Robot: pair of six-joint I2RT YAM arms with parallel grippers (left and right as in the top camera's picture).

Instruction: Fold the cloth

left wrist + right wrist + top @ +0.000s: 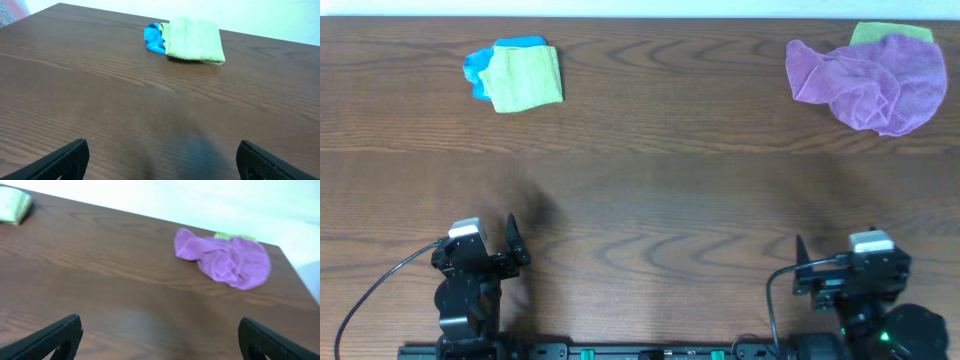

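A lime-green cloth [527, 78] lies folded at the far left of the table, partly over a bright blue cloth [478, 66]. In the left wrist view the green cloth [195, 40] is far ahead, with the blue cloth [154, 37] at its left side. A second strip of lime green [890, 33] shows behind a crumpled purple cloth [870, 80] at the far right. My left gripper [490, 246] [160, 152] is open over bare wood near the front edge. My right gripper [835, 262] [160, 327] is open too, also over bare wood.
The brown wooden table [650, 190] runs out to a pale wall at the back. In the right wrist view the purple cloth [225, 262] lies ahead near the table's right edge, with a corner of the folded green cloth [12, 207] at the far left.
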